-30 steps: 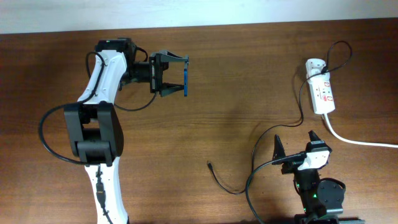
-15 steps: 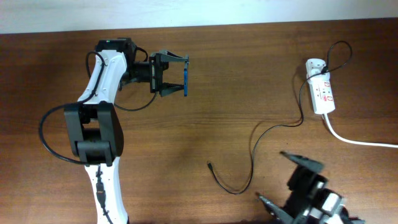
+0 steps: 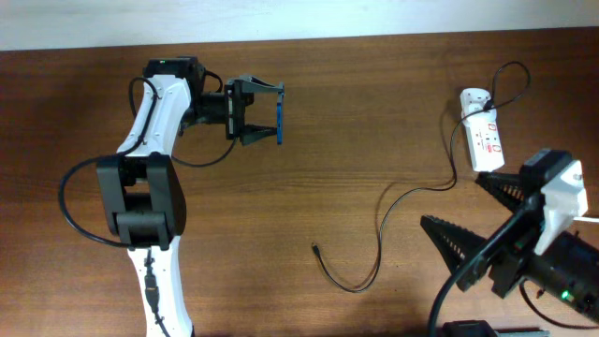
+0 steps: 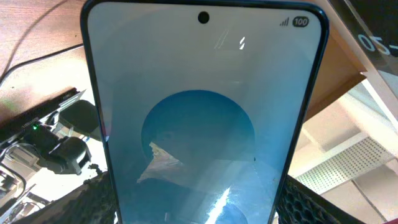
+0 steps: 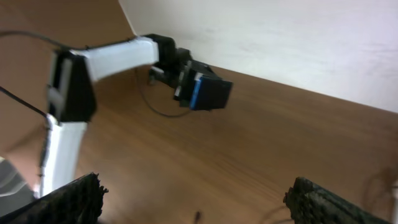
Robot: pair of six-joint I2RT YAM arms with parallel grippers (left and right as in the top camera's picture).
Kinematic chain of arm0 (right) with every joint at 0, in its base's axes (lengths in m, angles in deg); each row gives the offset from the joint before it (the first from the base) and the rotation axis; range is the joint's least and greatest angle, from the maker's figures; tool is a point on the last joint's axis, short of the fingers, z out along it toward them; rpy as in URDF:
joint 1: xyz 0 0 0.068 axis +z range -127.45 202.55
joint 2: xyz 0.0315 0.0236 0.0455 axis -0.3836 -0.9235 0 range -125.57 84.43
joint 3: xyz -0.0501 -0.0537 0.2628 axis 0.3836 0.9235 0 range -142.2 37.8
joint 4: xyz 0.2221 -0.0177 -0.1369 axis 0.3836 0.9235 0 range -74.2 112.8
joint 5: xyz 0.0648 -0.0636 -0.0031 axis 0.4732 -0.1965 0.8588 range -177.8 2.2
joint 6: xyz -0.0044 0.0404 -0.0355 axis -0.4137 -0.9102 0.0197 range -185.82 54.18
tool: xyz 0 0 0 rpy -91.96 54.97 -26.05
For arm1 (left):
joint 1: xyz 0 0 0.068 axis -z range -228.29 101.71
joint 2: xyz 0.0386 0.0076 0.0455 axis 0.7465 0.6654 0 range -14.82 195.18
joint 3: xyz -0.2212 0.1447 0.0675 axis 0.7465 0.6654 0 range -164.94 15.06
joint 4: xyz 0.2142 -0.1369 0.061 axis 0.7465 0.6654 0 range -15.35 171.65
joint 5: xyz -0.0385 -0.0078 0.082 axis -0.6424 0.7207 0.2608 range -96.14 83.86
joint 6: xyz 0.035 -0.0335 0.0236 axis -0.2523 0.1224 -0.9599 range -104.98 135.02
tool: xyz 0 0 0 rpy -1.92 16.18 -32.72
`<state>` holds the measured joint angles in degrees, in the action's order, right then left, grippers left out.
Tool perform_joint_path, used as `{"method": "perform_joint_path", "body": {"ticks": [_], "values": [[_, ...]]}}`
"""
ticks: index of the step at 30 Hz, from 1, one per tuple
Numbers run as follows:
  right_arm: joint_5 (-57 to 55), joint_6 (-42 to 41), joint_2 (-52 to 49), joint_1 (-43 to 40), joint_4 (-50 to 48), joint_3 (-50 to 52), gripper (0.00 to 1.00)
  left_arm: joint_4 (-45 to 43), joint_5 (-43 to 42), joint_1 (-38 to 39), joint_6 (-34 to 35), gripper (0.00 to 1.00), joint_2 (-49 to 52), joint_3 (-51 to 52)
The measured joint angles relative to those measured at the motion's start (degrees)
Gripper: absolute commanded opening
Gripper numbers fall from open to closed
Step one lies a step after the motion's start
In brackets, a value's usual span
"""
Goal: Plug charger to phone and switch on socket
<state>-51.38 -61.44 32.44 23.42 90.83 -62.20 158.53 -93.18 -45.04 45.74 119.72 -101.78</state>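
Wooden worktop (image 3: 356, 112) is viewed from overhead. Right end effector (image 3: 451, 199) is spread wide, nothing gripped, over the near-right corner. Left end effector (image 3: 271, 114) is clamped on the phone (image 3: 281, 122), held on edge toward the far-left, screen lit blue. Socket (image 3: 485, 142) is laid by the far-right corner. Charger (image 3: 384, 220) is trailed from there toward the near-edge middle, plug tip lying free.

On the brown wooden desk (image 3: 356, 122), the white socket (image 3: 485, 140) and the looped black charger (image 3: 378, 234) are laid.
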Motion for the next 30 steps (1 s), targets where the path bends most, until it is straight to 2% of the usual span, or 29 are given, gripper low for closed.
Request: {"method": "perform_joint_path", "body": {"ticks": [3, 5, 6, 11, 13, 17, 19, 24, 26, 30], "values": [[-3.1, -9.1, -5.0, 0.3, 3.4, -1.0, 0.94, 1.0, 0.0, 0.0, 0.0, 0.80, 0.0, 0.0], [-8.5, -11.7, -9.9, 3.5, 7.3, -1.3, 0.91, 1.0, 0.0, 0.0, 0.0, 0.79, 0.0, 0.0], [-12.2, -13.1, -12.7, 6.5, 8.7, -1.3, 0.91, 1.0, 0.0, 0.1, 0.0, 0.79, 0.0, 0.0], [-40.4, -26.3, -31.9, 32.7, 8.8, -4.0, 0.90, 1.0, 0.0, 0.1, 0.0, 0.79, 0.0, 0.0], [-45.5, -29.6, -38.7, 36.3, 4.6, -7.9, 0.90, 1.0, 0.1, 0.1, 0.0, 0.79, 0.0, 0.0], [-48.9, -34.6, -45.2, 40.0, -12.2, -11.8, 0.90, 1.4, 0.5, 0.1, 0.0, 0.79, 0.0, 0.0], [-49.1, -37.2, -47.7, 40.7, -15.4, -11.9, 0.90, 2.1, 0.5, 0.1, 0.0, 0.79, 0.0, 0.0], [-49.1, -38.8, -52.8, 41.4, -16.9, -11.9, 0.84, 2.1, 0.5, 0.1, 0.0, 0.80, 0.0, 0.0], [-49.4, -38.9, -54.4, 41.4, -18.0, -11.9, 0.71, 2.1, 0.5, 0.1, 0.0, 0.79, 0.0, 0.0], [-51.3, -38.9, -56.4, 41.4, -19.3, -11.9, 0.64, 2.0, 1.2, 0.1, 0.0, 0.80, 0.0, 0.0]]}}
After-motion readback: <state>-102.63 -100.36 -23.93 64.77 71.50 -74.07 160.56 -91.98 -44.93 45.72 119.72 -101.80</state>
